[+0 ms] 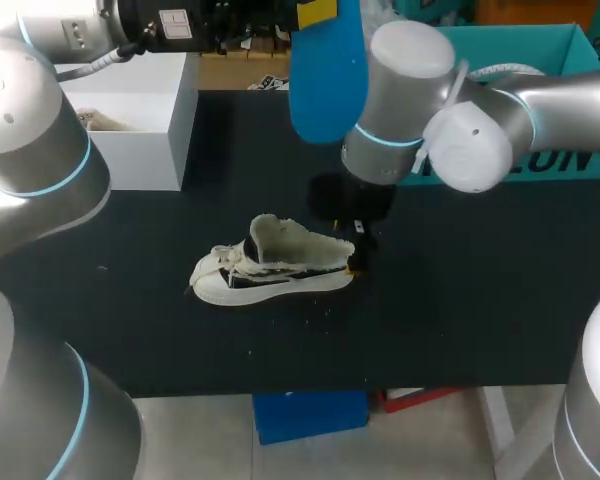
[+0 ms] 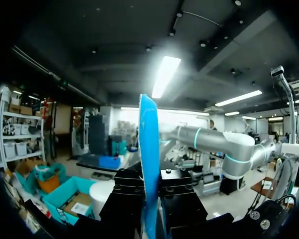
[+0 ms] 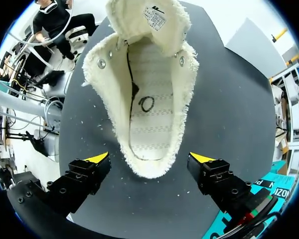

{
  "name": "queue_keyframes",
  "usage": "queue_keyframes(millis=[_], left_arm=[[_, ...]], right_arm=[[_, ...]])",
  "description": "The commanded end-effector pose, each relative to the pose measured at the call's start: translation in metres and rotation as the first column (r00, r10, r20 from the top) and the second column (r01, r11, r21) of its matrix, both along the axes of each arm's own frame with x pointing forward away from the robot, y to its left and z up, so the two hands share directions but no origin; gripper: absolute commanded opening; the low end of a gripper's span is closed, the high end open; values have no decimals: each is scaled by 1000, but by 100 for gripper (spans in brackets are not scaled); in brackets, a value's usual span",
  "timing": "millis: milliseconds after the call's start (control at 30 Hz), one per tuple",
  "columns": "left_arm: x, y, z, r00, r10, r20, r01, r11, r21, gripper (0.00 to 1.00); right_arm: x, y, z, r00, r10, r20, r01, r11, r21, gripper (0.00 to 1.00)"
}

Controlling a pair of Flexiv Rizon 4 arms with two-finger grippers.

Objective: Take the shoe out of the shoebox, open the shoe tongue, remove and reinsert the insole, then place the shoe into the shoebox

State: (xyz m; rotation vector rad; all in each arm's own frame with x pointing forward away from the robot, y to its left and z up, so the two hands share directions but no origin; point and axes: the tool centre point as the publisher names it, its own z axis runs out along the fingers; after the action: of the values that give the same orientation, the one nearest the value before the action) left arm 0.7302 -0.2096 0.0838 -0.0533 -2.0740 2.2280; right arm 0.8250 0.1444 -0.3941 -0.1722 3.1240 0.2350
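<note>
The left pincer (image 2: 150,183) is held high over the back of the surface (image 1: 460,300), pointing about level out into the room. It is closed on the blue insole (image 2: 149,149), which stands on its thin edge between the two fingers.

The shoe (image 1: 270,262) sits on its sole in the middle of the surface, out of the box. Its tongue (image 3: 149,20) is folded back, so the mouth is wide open. The bottom inside is bare.

The right arm comes in from the right and bends down over the heel end. The right pincer (image 3: 148,162) points down at the shoe with its fingers wide, one yellow tip on each side of the heel, not touching it.

I think the next job is to put the insole back. To do it well, the right pincer should close softly on the heel so the shoe cannot slide. Then the left arm should tip the insole toe first into the mouth, slide it to the front, and press the heel part flat.
</note>
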Motion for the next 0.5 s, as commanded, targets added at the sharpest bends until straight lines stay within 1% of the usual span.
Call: queue_keyframes(millis=[33, 200, 300, 367, 433, 500], left_arm=[[0, -1, 0, 1000, 2, 0, -2, 1000, 1, 0], [0, -1, 0, 1000, 2, 0, -2, 1000, 1, 0], [0, -1, 0, 1000, 2, 0, -2, 1000, 1, 0], [0, -1, 0, 1000, 2, 0, -2, 1000, 1, 0], [0, -1, 0, 1000, 2, 0, -2, 1000, 1, 0], [0, -1, 0, 1000, 2, 0, -2, 1000, 1, 0]], right_arm=[[1, 3, -2, 1000, 10, -1, -10, 1000, 1, 100], [0, 3, -2, 1000, 27, -5, -27, 1000, 8, 100], [-1, 4, -2, 998, 61, -8, -61, 997, 37, 100], [-1, 6, -2, 996, 88, -7, -87, 994, 69, 100], [-1, 7, -1, 995, 104, -1, -103, 987, 127, 100], [-1, 9, 1, 993, 119, 2, -118, 982, 147, 100]])
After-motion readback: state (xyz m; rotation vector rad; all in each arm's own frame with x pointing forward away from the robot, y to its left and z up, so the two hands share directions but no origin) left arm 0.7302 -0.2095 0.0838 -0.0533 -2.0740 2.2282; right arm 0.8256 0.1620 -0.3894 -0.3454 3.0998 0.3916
